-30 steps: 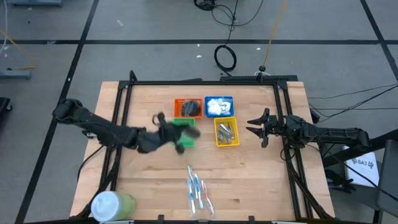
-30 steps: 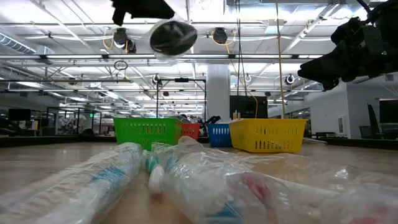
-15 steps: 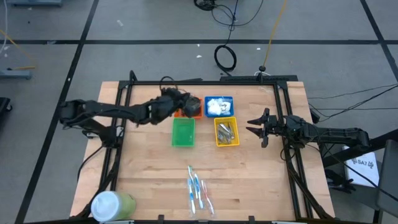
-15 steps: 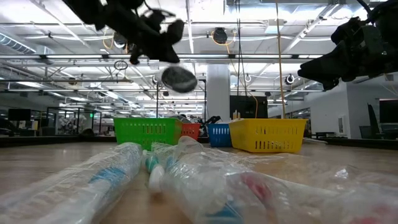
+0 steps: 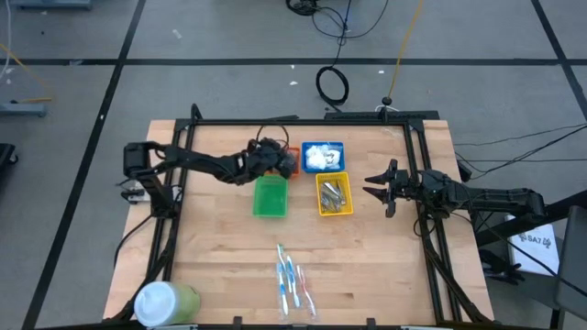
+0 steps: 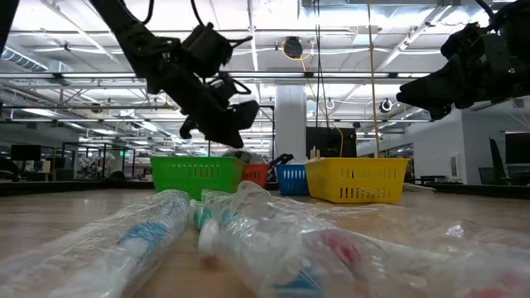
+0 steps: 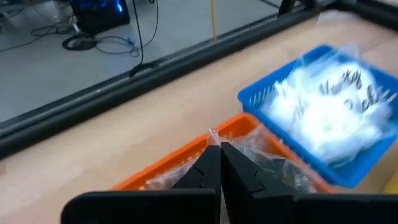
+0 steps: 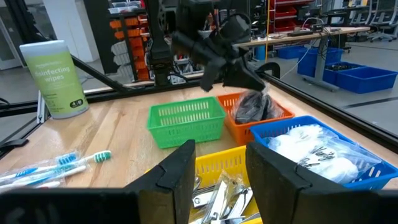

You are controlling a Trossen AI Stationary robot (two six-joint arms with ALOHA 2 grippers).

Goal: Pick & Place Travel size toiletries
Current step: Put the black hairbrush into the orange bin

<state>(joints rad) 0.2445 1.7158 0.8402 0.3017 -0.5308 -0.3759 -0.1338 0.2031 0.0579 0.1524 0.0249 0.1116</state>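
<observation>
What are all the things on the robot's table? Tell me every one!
orange basket: one, orange, back row, beside the blue one
dark grey disc: at least one, bagged, at the orange basket, under the left gripper
blue basket: one, blue, back row
white packets: a pile, white, in the blue basket
yellow basket: one, yellow, front of the blue one
clippers: several, silver, in the yellow basket
green basket: one, green, looks empty
toothbrushes: a few, blue, pink and white, near the table's front edge
tub: one, white and green, front left corner
left gripper: shut, over the orange basket
right gripper: open, waiting right of the baskets
</observation>
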